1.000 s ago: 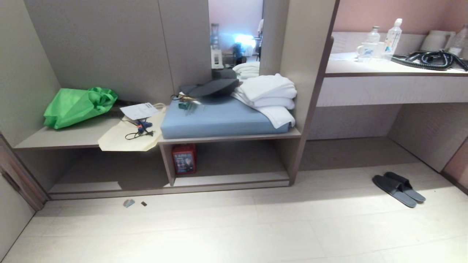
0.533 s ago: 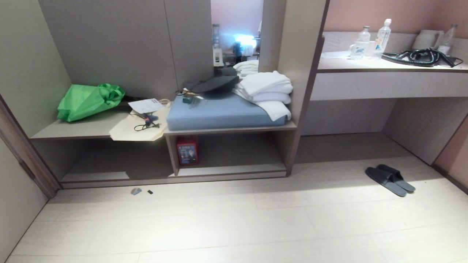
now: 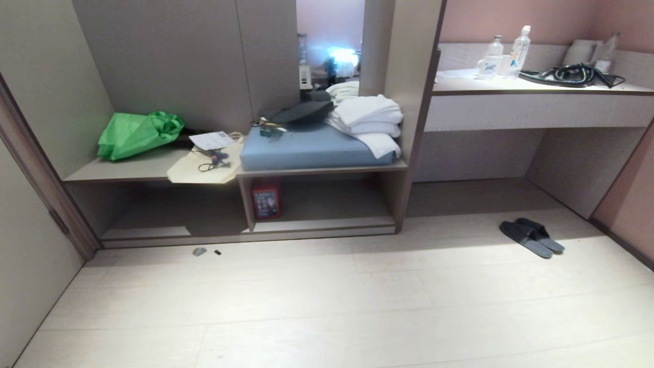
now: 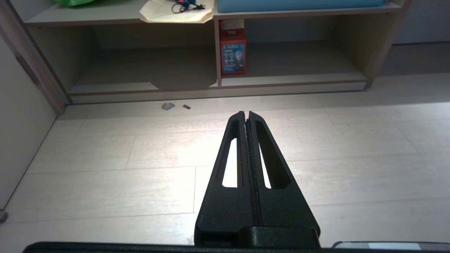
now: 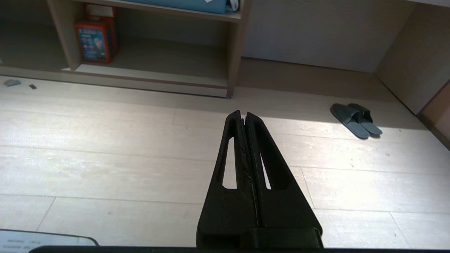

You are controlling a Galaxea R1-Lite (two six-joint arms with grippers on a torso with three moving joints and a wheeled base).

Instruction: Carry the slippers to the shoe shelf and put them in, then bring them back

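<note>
Slippers [image 3: 531, 238], a pair of flat dark-grey open-toe slides with broad straps, lay side by side and touching on the pale plank floor [image 3: 317, 306], far right in the scene, in front of the desk recess and well apart from the bench. Nothing gripped them.

Shoe shelf [image 3: 332, 204], the low open-front cubby of taupe wood-grain under the blue seat cushion [image 3: 306, 149], held only a red printed box [image 3: 265, 200] standing against its left wall. The rest of its floor took no footwear. The wider cubby to its left looked bare as far as its shadow let me see.

Left gripper [image 4: 246, 114] hung over bare floor facing the bench, its black slotted fingers pressed together, nothing between them. Right gripper [image 5: 242, 113] likewise had its fingers pinched flat with nothing between them, pointing toward the floor between cubby and slippers. Neither arm showed in the head view.

Progress, as a judgement: none of the task's steps appeared done. The pair sat on the floor unlifted, and the cubby had not received them. Left to do: approach the slippers, pick them up, carry them left to the cubby, set them inside, then take them out and return them.

Other clutter noted: folded white towels [image 3: 370, 122] on the cushion, a green fabric bag [image 3: 135, 134] on the bench top far left.
</note>
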